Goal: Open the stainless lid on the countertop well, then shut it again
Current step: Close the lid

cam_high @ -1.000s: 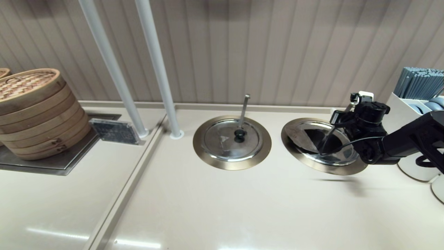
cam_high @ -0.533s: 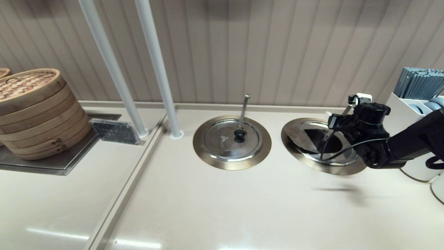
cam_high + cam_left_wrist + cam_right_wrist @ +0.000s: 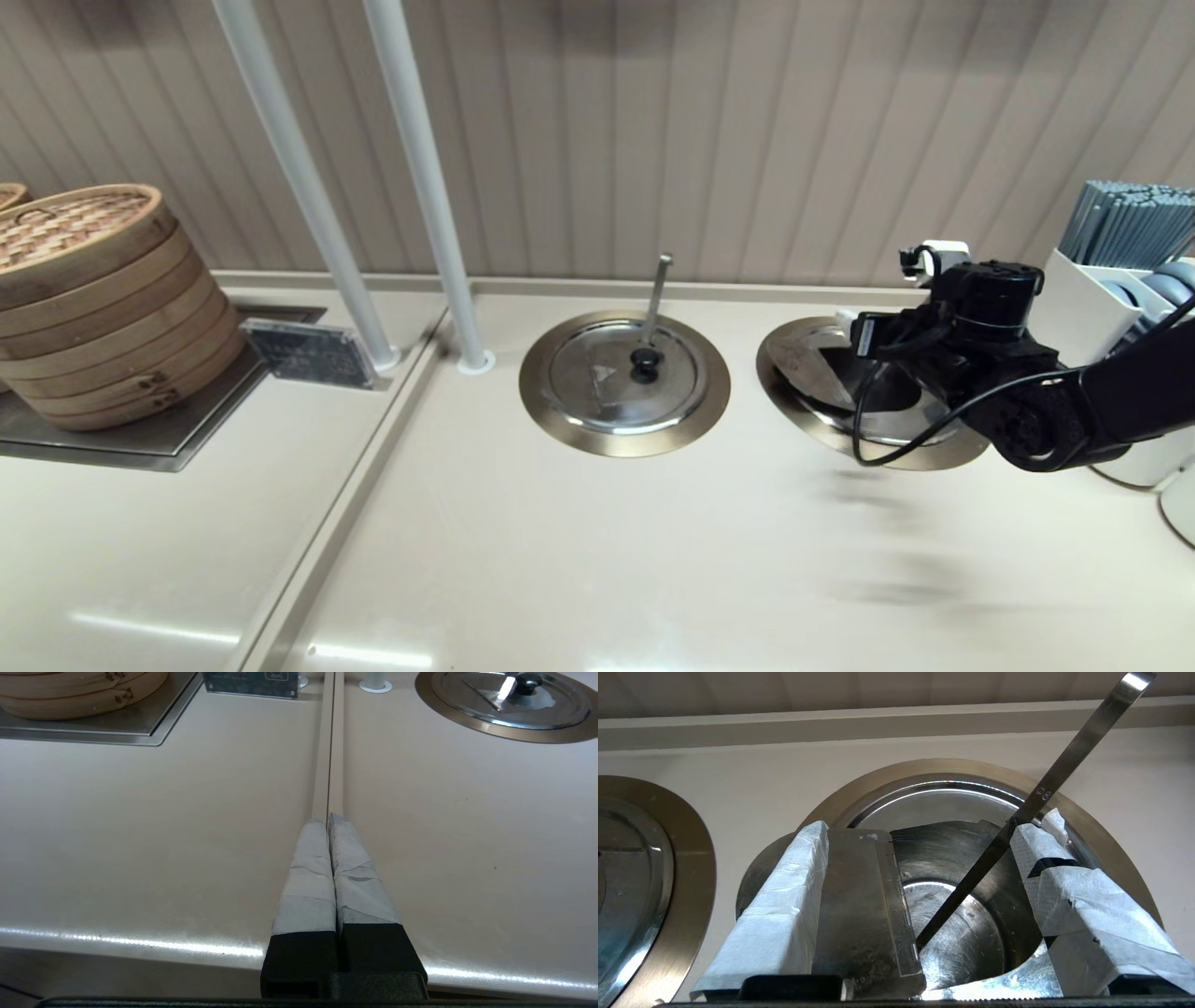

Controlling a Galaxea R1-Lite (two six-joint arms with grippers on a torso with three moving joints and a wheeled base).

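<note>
The stainless lid (image 3: 810, 359) sits in the right countertop well (image 3: 924, 455). Its hinged wedge flap (image 3: 859, 896) is folded back flat, exposing the dark steel inside (image 3: 971, 933). The slanted utensil handle (image 3: 1069, 760) rises out of the opening, close to one taped finger (image 3: 1041, 844). My right gripper (image 3: 934, 823) hovers over the opening, open, fingers straddling it and holding nothing; in the head view the right gripper (image 3: 910, 350) covers the well's right half. The black knob is hidden. My left gripper (image 3: 329, 821) is shut and parked low over the counter's front edge.
The twin lid (image 3: 624, 373) with its upright handle (image 3: 656, 294) lies in the well to the left. Two white poles (image 3: 429, 187) stand to the left of it. Bamboo steamers (image 3: 93, 299) and a small sign (image 3: 308, 353) sit far left, and a white utensil holder (image 3: 1120, 280) at the right edge.
My right gripper has moved leftward and a little up, and now covers more of the right well. The flap stays folded open. The left arm has not moved.
</note>
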